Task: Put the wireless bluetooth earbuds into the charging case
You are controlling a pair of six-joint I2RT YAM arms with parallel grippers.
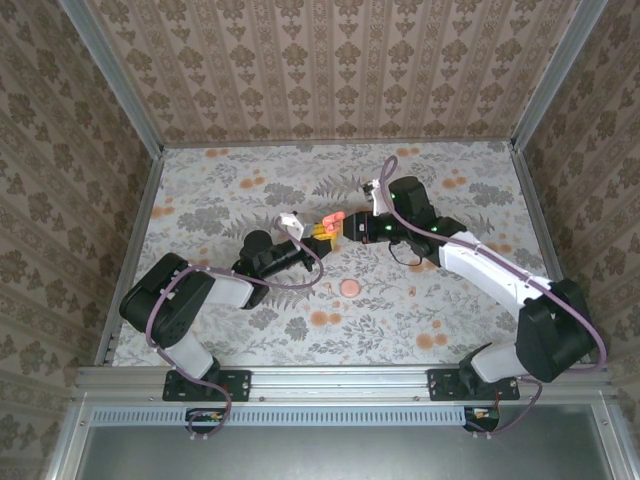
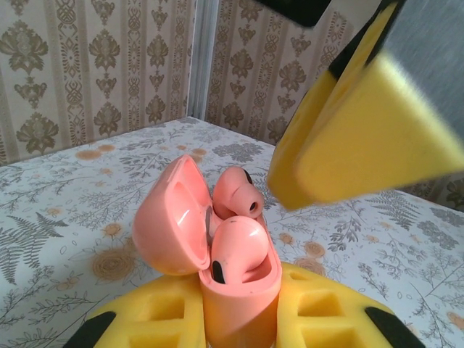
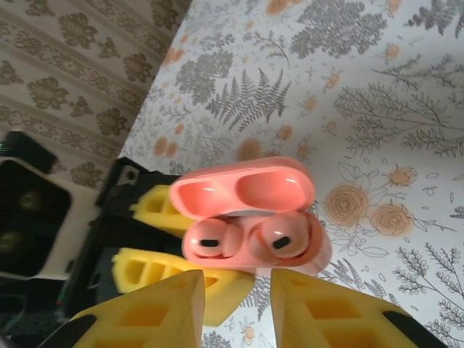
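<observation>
Top external view: mid-table, the left fingers (image 1: 319, 233) hold the coral-pink charging case (image 1: 333, 218) just beside the right fingers (image 1: 352, 226); a pink disc (image 1: 349, 288) lies near on the table (image 1: 480, 200).

Left wrist view: the left fingers (image 2: 319, 312) are clamped on the charging case (image 2: 239, 304), which is open with both earbuds (image 2: 239, 250) seated inside.

Right wrist view: the right fingers (image 3: 319, 312) stand apart just beside the open charging case (image 3: 246, 185).

The top view looks down from above and behind over the whole worktop (image 1: 250, 190). Each wrist view sits close behind its hand — left hand (image 2: 243, 308) looking level, right hand (image 3: 235, 304) downward — sharing the charging case (image 2: 174, 225) (image 3: 243, 192) at each hand's tip.
</observation>
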